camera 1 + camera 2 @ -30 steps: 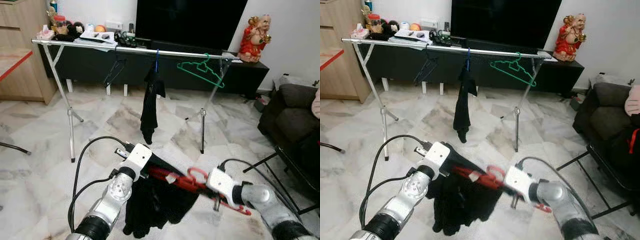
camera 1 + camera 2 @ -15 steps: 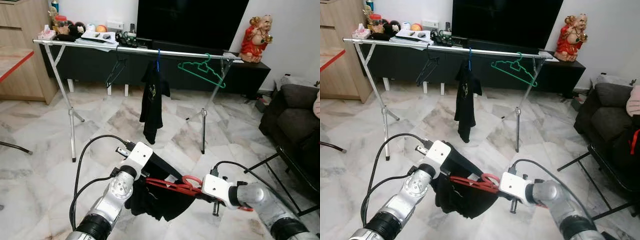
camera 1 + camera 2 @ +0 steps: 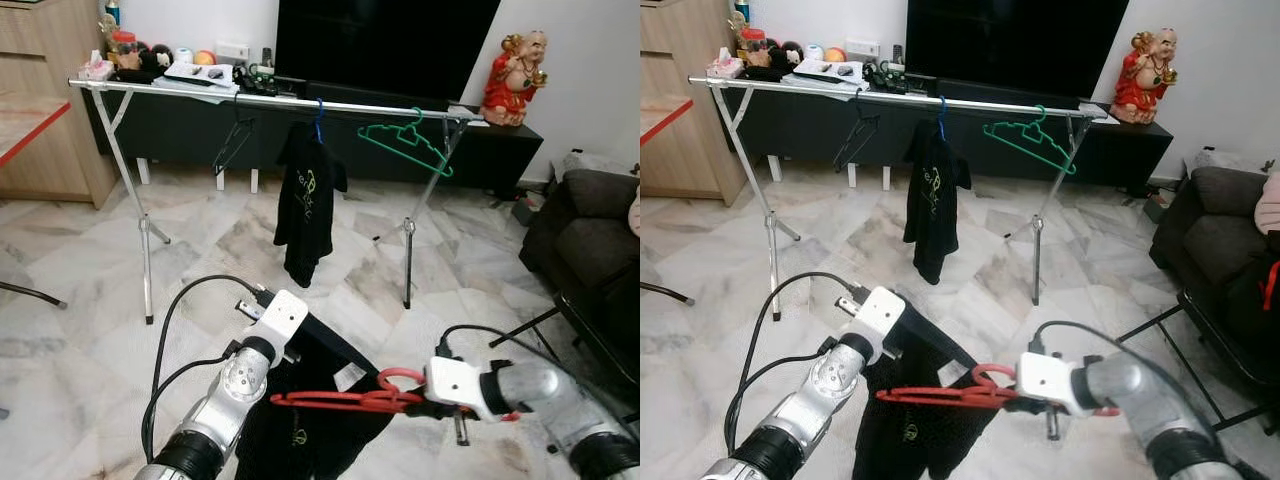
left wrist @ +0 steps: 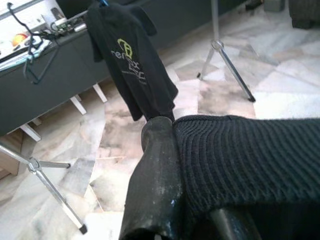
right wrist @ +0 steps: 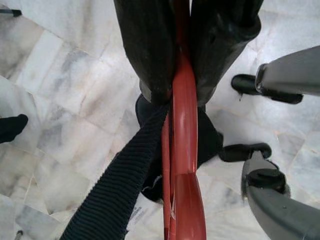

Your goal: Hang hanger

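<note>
The right gripper (image 5: 181,75) squeezes the red hanger (image 3: 340,400) tight between its two black fingers, low in front of the robot. A black shirt (image 3: 300,425) hangs behind the hanger. The left gripper (image 4: 190,165) pinches the shirt's ribbed edge. Far ahead stands the clothes rail (image 3: 250,99) with a black T-shirt (image 3: 308,205) and a green hanger (image 3: 405,140) on it.
</note>
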{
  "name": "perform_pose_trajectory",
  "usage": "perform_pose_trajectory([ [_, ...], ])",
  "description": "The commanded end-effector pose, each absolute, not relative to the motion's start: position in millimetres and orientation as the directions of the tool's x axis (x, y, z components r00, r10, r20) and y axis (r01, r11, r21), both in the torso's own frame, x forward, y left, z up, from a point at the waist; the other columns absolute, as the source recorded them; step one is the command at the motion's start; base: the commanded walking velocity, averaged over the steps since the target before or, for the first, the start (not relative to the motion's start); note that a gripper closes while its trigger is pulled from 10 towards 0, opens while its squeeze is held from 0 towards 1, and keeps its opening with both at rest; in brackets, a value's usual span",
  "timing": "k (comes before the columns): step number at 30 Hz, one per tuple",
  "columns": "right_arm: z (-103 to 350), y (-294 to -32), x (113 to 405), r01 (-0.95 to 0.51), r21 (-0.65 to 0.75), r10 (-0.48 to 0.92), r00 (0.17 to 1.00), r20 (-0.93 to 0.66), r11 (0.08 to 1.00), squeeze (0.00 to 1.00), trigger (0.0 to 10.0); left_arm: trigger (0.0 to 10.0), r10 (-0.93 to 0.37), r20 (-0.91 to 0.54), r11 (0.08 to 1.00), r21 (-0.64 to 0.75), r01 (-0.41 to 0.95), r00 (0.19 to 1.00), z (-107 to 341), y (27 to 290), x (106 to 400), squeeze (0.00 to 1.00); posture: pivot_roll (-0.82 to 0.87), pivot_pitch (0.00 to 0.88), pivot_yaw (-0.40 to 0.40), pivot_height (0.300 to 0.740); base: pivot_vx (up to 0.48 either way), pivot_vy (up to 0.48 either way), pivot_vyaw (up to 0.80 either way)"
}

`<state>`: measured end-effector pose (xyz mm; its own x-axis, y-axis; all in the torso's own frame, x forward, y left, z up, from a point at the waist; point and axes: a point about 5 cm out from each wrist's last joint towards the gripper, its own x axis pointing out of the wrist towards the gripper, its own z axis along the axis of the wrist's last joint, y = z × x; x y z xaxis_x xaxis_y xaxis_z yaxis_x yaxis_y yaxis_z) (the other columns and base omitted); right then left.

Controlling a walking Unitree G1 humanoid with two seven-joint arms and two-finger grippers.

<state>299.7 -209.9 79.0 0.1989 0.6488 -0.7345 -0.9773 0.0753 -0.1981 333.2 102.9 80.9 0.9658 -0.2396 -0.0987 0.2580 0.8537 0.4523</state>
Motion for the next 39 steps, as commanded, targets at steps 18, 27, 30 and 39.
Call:
perform_pose_trajectory([
  [18, 64, -247, 258, -0.999, 0.037, 0.579, -0.015, -0.815, 0.026, 0.0, 0.0, 0.0, 0.237, -0.368, 0.932, 0.348, -0.103, 0.899, 26, 221, 308, 0.0, -0.02, 0.0, -0.122, 0.74, 0.0, 0.0, 0.0],
  [27, 66, -247, 260, -0.994, 0.043, 0.638, 0.033, -0.77, 0.104, 0.0, 0.0, 0.0, 0.031, -0.42, 0.958, 0.272, 0.094, 0.907, 16, 199, 304, 0.0, -0.01, 0.0, -0.119, 0.74, 0.0, 0.0, 0.0],
  [30, 73, -247, 267, -0.983, 0.012, 0.689, 0.118, -0.715, 0.182, 0.0, 0.0, 0.0, 0.043, -0.447, 0.973, 0.222, 0.064, 0.893, 11, 203, 300, 0.0, -0.01, 0.0, -0.118, 0.74, 0.0, 0.0, 0.0],
  [39, 110, -239, 295, -0.864, 0.061, 0.851, 0.475, -0.224, 0.499, 0.0, 0.0, 0.0, 0.074, -0.514, 0.995, 0.089, -0.033, 0.855, -2, 214, 286, 0.0, -0.01, 0.0, -0.112, 0.74, 0.0, 0.0, 0.0],
])
